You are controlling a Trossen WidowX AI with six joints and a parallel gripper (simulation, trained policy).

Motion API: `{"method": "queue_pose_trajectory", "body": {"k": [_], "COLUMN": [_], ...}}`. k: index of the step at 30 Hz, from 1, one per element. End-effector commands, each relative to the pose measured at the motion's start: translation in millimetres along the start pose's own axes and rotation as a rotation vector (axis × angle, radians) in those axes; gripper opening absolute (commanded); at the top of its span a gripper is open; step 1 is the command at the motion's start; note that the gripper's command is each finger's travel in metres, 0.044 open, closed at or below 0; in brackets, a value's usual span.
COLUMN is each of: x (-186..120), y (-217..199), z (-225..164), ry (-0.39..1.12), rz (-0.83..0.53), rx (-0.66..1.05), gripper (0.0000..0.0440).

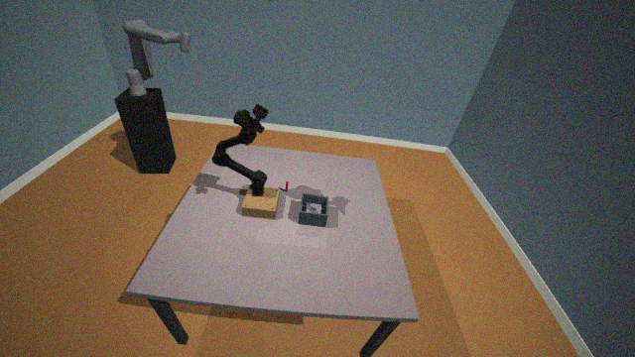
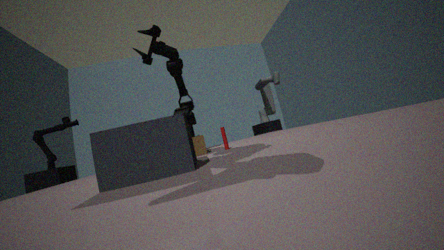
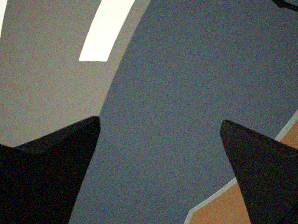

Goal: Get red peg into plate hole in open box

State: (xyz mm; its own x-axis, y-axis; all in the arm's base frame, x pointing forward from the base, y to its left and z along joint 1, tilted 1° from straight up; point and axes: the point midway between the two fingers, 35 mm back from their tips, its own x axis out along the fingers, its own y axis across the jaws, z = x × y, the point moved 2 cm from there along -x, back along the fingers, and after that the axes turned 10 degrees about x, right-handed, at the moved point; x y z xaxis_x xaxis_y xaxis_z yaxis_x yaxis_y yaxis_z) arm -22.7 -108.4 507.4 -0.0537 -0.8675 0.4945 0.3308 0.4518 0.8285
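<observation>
The red peg (image 1: pixel 287 186) (image 2: pixel 225 138) stands upright on the table, between the arm's base and the box but nearer the base. The open dark grey box (image 1: pixel 313 218) (image 2: pixel 142 156) stands on the table. Its light plate (image 1: pixel 317 205) shows at the bottom in the top view; the hole is too small to make out clearly. My gripper (image 1: pixel 264 120) (image 2: pixel 135 40) (image 3: pixel 162 125) is wide open and empty, raised high above the table and away from the peg. The wrist view shows only walls, ceiling and floor between and around the fingers, with no peg or box.
The arm stands on a wooden block (image 1: pixel 260 205) (image 2: pixel 199 145) on the pale table (image 1: pixel 278 278). A small dark thing lies beside the block near the peg. A grey arm on a black pedestal (image 1: pixel 149 136) stands behind the table. Another dark arm (image 2: pixel 43 149) shows in the exterior view.
</observation>
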Motion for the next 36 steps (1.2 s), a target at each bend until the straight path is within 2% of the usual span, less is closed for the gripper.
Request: {"method": "queue_pose_trajectory", "body": {"k": [1,3,11,18,26,36], "x": [0.9,3.0,3.5,-12.6,-49.6,-118.5], "y": [1.1,4.2,15.8,19.4,16.6,1.3], "z": [-4.5,-16.7,-86.5,-155.0,-225.4,-293.2], "ry": [0.013,0.049,0.264,0.475,0.728,1.055], "rz": [0.002,0.008,0.057,0.109,0.171,0.227], "rx": [-0.026,-0.080,-0.249,-0.362,-0.466,-0.571], "gripper": [0.0418,0.0440,0.0440,0.0440,0.0440,0.0440]}}
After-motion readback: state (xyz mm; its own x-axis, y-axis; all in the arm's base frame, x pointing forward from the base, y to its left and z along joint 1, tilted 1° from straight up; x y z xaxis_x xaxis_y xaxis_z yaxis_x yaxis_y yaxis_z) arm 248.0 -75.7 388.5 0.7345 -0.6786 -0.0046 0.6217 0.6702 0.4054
